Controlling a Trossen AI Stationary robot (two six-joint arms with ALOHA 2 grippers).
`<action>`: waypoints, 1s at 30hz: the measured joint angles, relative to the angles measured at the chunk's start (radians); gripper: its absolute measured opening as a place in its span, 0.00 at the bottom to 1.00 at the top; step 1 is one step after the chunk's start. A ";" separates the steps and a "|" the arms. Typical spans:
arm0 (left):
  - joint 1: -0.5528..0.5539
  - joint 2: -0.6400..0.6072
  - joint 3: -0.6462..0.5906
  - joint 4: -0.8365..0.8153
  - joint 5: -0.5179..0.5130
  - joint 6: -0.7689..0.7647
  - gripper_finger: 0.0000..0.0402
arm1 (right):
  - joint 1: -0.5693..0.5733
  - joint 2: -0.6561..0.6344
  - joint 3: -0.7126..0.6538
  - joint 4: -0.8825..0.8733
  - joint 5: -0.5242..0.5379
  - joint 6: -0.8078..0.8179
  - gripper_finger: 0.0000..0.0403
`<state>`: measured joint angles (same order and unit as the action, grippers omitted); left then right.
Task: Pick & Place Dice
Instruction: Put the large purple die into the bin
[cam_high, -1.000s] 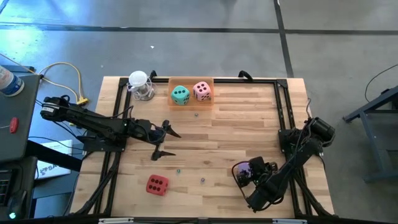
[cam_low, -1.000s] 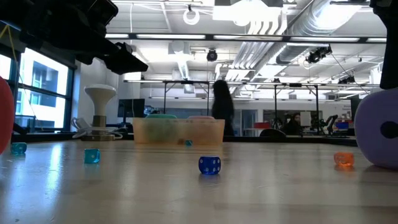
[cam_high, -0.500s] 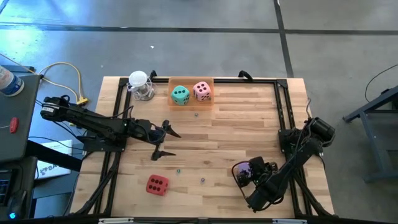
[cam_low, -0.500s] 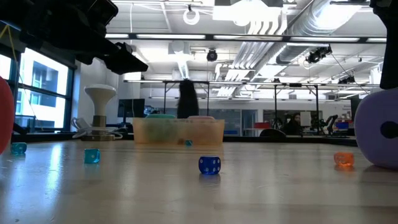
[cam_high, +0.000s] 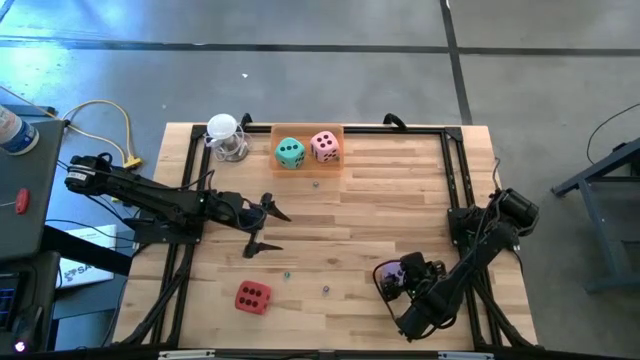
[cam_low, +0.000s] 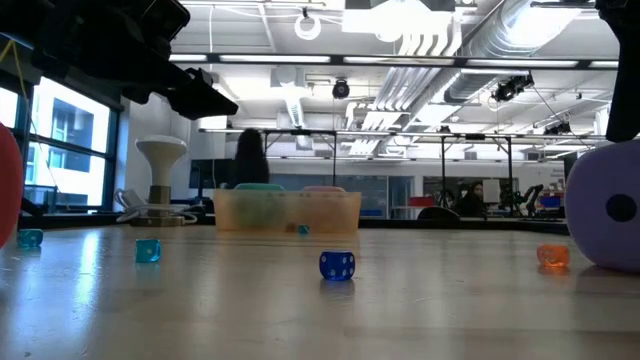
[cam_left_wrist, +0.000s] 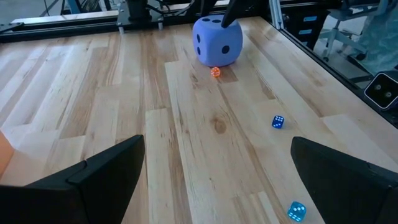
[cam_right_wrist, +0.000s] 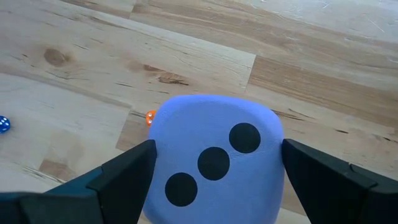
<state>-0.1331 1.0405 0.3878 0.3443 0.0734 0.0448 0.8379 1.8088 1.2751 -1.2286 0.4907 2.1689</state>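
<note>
Nearest the front edge, at the lower right of the high view, the right gripper (cam_high: 396, 282) is down on the purple die (cam_high: 392, 274). Its own camera shows both dark fingers (cam_right_wrist: 124, 180) spread to either side of the cube, flanking its three-pip face with the pads at its flanks; whether they are pressing yet I cannot tell. My read: it is squaring up for a pick, jaws placed wide so the soft cube sits between them.

Lower left of that overhead view, the red die (cam_high: 252, 297) sits alone on the wooden table (cam_high: 380, 200), untouched. A few tiny dice are scattered near it, among them a small blue one (cam_low: 337, 265) at the centre of the low view and an orange one (cam_right_wrist: 150, 117) just beside the purple cube.

Mid-table on the left, the left gripper (cam_high: 262, 226) hangs above the boards with its fingers (cam_left_wrist: 106, 171) spread wide and nothing between them, apparently parked clear of its partner's work.

At the far edge, upper centre, the orange tray (cam_high: 309, 167) already holds the teal die (cam_high: 290, 152) and the pink die (cam_high: 324, 146) side by side, so two look delivered and two remain. A white-topped clear object (cam_high: 226, 139) stands just left of the tray.
</note>
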 joint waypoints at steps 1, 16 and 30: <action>0.000 0.000 0.000 0.000 0.000 0.000 0.98 | 0.000 0.000 0.000 0.001 0.000 0.000 0.84; 0.000 0.000 0.000 0.000 0.000 0.000 0.98 | 0.000 0.000 0.000 0.015 -0.006 0.000 0.84; 0.000 0.000 0.000 0.000 0.000 0.000 0.98 | 0.000 -0.004 0.001 0.023 0.001 0.000 0.89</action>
<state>-0.1333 1.0405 0.3878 0.3443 0.0737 0.0452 0.8378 1.8048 1.2762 -1.2053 0.4914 2.1685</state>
